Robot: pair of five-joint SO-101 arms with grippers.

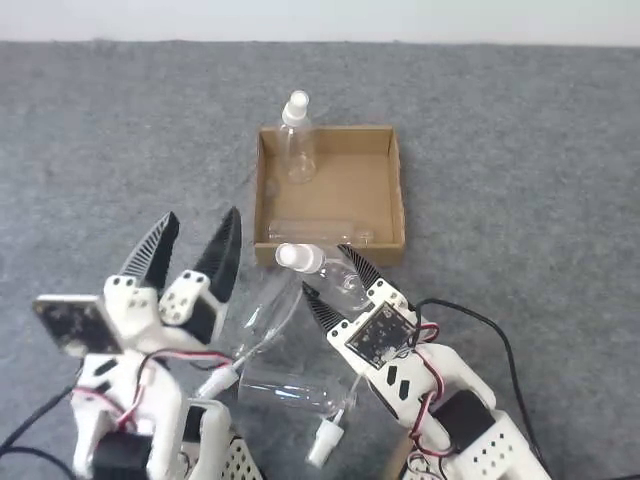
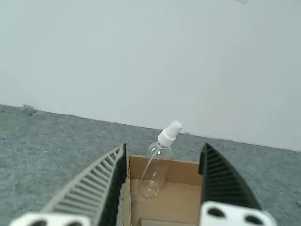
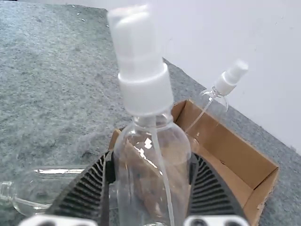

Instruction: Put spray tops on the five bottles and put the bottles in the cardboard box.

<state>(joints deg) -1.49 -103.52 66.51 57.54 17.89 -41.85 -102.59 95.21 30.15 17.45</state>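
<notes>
- Right gripper [image 1: 330,272] is clamped round a clear plastic bottle with a white spray top [image 3: 149,155], just short of the brown cardboard box [image 1: 397,190].
- Left gripper [image 1: 203,222] gapes wide, empty.
- Risk, I'd say: the bottle clips the near wall or lands on the clear bottle lying inside [image 1: 320,233].

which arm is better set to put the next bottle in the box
Right. The right gripper holds a capped bottle next to the cardboard box; the left gripper is open and empty.
</notes>
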